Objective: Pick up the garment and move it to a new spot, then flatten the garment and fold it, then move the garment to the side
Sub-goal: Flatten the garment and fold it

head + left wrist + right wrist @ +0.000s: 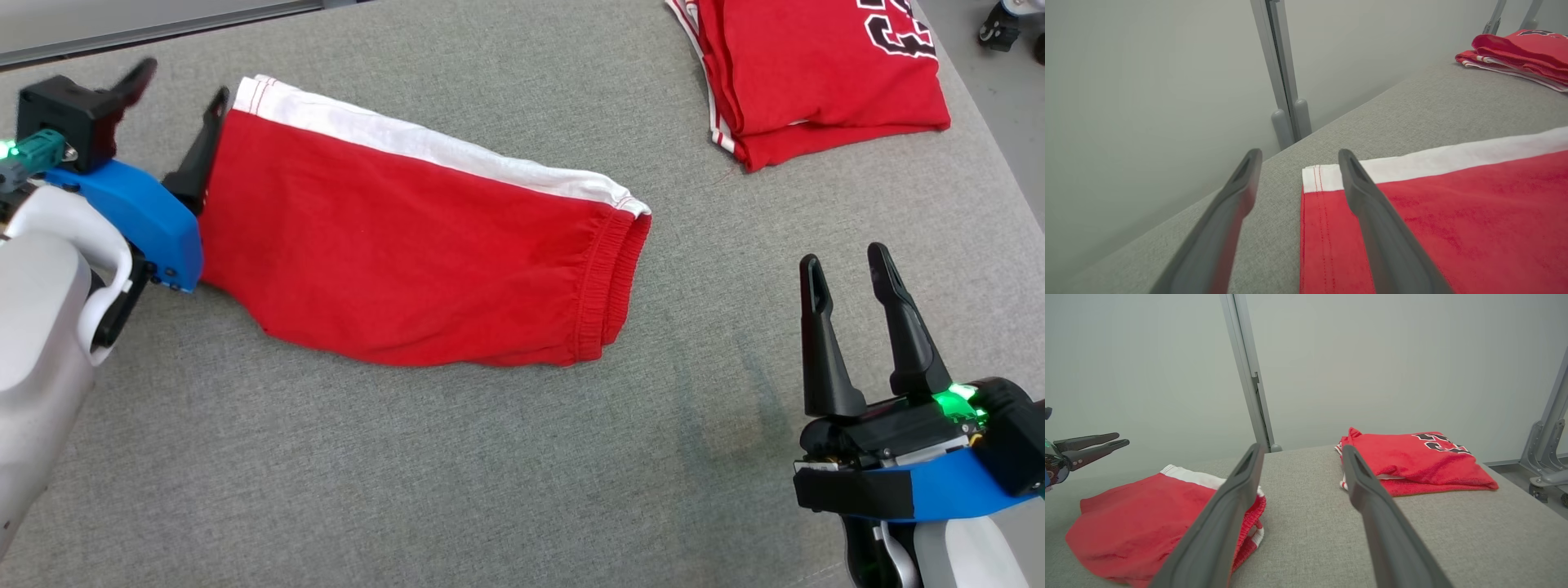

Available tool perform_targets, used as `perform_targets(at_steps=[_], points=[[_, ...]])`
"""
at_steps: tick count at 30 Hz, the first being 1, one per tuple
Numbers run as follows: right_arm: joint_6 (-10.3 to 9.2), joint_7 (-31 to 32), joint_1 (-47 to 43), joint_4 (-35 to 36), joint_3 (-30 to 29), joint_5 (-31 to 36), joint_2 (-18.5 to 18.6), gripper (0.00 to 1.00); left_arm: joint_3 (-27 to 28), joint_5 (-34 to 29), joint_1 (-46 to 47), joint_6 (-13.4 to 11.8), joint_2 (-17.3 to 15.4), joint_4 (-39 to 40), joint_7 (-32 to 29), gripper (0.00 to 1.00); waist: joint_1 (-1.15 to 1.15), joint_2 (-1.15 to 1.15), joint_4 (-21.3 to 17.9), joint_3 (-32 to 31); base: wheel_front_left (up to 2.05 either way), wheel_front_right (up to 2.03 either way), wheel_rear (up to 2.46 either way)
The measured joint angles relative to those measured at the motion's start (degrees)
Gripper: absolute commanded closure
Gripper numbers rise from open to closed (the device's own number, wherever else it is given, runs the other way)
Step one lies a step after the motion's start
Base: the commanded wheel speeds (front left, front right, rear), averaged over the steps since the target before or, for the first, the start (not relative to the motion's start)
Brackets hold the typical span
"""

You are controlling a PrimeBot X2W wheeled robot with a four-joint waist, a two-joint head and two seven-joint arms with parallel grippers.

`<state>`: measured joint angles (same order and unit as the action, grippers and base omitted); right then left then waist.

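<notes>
The garment (pixel 824 73), a red jersey with black-and-white lettering and striped trim, lies folded at the table's far right corner; it also shows as the garment (pixel 1523 53) and the garment (pixel 1412 461). Red shorts (pixel 392 261) with a white side band lie folded flat in the middle. My left gripper (pixel 180 91) is open at the shorts' left end, and one finger reaches over the corner of the shorts (pixel 1453 228). My right gripper (pixel 843 257) is open above bare table, to the right of the shorts (pixel 1139 522) and nearer me than the jersey. Neither gripper holds anything.
The grey padded table (pixel 490 457) ends close behind the left gripper and just right of the jersey. A pale wall with a metal post (pixel 1249 375) stands behind it. A wheeled metal frame (pixel 1543 457) stands on the floor to the right.
</notes>
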<state>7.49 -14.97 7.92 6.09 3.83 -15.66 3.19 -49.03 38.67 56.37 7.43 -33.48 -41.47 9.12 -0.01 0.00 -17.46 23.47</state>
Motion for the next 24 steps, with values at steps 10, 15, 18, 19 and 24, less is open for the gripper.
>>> perform_targets(at_steps=[10, 15, 18, 19, 24], points=[[0.00, 0.00, 0.07, -0.76, 0.25, -0.33, -0.22, 0.00, -5.93, 12.22, -3.77, 0.00, -3.46, 3.75, -11.21, 0.00, 0.00, 0.00, 0.20, 0.93, 0.00, 0.00, 0.00], [0.00, -0.01, 0.12, -1.02, 0.05, -0.83, -0.23, 0.00, -7.27, 16.17, -5.06, 0.00, -4.26, 4.61, -15.24, 0.00, 0.00, 0.00, 0.37, 1.23, 0.00, 0.00, 0.00], [0.00, -0.01, 0.30, -1.11, -0.03, -1.05, -0.23, 0.00, -7.59, 17.63, -5.03, 0.00, -4.43, 5.25, -16.61, 0.00, 0.00, 0.00, 0.57, 1.47, 0.00, 0.00, 0.00], [0.00, -0.01, 0.42, -1.11, -0.03, -1.07, -0.24, 0.00, -7.75, 17.79, -4.97, 0.00, -4.47, 5.41, -16.63, 0.00, 0.00, 0.00, 0.63, 1.54, 0.00, 0.00, 0.00], [0.00, -0.01, 0.68, -1.14, 0.18, -1.12, -0.24, 0.00, -8.81, 18.67, -4.59, 0.00, -4.36, 5.26, -17.17, 0.79, 0.00, 0.00, 0.74, 1.61, 0.00, 0.00, 0.00]])
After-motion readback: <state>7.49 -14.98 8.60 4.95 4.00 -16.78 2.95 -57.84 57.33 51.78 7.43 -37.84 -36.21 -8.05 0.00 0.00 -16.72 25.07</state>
